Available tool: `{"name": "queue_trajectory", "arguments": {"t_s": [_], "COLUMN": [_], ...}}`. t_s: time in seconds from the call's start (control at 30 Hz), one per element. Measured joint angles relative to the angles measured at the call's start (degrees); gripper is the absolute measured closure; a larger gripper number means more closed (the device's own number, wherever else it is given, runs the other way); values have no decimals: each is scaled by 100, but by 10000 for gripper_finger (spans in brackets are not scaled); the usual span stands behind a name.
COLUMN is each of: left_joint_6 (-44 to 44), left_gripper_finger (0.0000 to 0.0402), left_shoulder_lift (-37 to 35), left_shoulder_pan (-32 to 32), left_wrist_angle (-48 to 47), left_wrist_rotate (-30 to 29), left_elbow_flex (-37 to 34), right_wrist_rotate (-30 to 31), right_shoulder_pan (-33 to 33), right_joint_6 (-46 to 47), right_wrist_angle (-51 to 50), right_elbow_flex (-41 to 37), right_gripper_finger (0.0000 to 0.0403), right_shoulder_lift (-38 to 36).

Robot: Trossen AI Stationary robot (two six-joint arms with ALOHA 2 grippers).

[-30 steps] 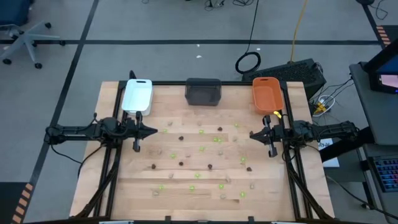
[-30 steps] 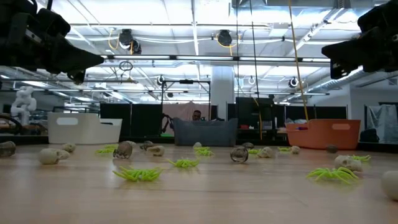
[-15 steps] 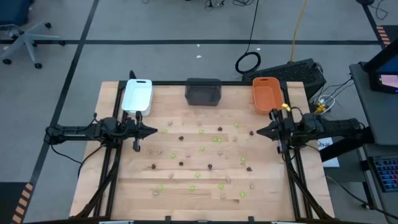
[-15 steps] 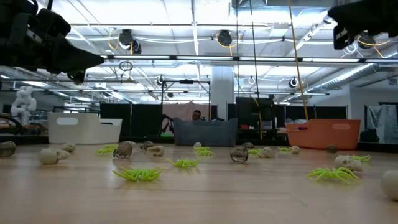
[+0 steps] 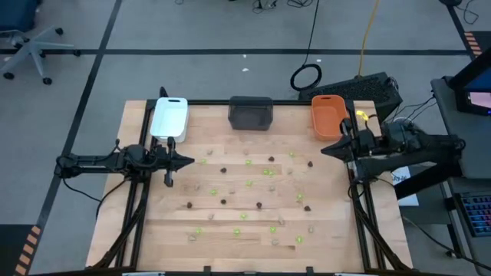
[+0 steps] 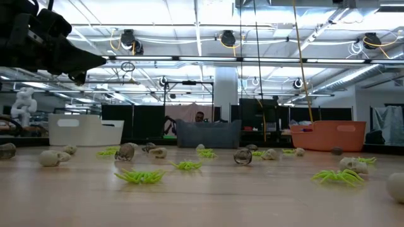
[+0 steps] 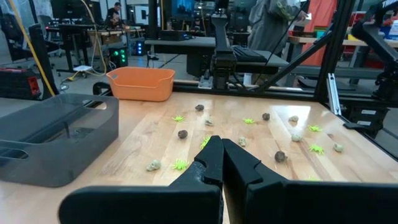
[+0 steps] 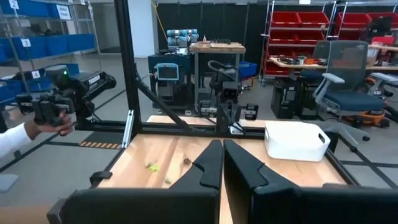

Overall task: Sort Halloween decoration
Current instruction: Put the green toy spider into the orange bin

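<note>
The Halloween decoration lies scattered over the wooden table: lime green spiders [image 5: 249, 182] [image 6: 140, 177], dark pieces [image 5: 224, 170] and pale skull-like pieces [image 6: 50, 157] [image 7: 153, 165]. My left gripper [image 5: 190, 162] [image 7: 222, 144] hangs level at the table's left edge, shut and empty, above the pieces. My right gripper [image 5: 322, 150] [image 8: 222, 148] is raised high at the right edge, level, shut and empty. It does not show in the low view.
Along the far edge stand a white tray [image 5: 169, 117], a dark grey tray [image 5: 251, 113] and an orange tray [image 5: 328, 116]. Black frame rails [image 5: 360, 222] run along both sides. A person's hand [image 8: 18, 134] holding a device shows beyond the table in the right wrist view.
My right gripper has risen straight up at the table's right edge, staying level and shut, and has left the top of the low view. The pieces have not moved.
</note>
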Motion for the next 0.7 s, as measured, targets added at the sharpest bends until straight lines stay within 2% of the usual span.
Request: {"name": "queue_trajectory", "arguments": {"t_s": [0.23, 0.43, 0.7], "left_joint_6": [0, 0, 0], "left_gripper_finger": [402, 402, 402], "left_shoulder_lift": [0, 0, 0], "left_shoulder_pan": [0, 2, 1], "left_wrist_angle": [6, 7, 6], "left_wrist_rotate": [-45, -47, -47], "left_elbow_flex": [-2, -2, -2], "right_wrist_rotate": [34, 470, 457], "right_shoulder_pan": [0, -2, 0], "right_joint_6": [1, -75, -202], "right_wrist_angle": [-646, -1165, -1420], "right_elbow_flex": [1370, 2300, 2507], "right_gripper_finger": [403, 403, 403], "right_shoulder_lift": [900, 1594, 2135]}}
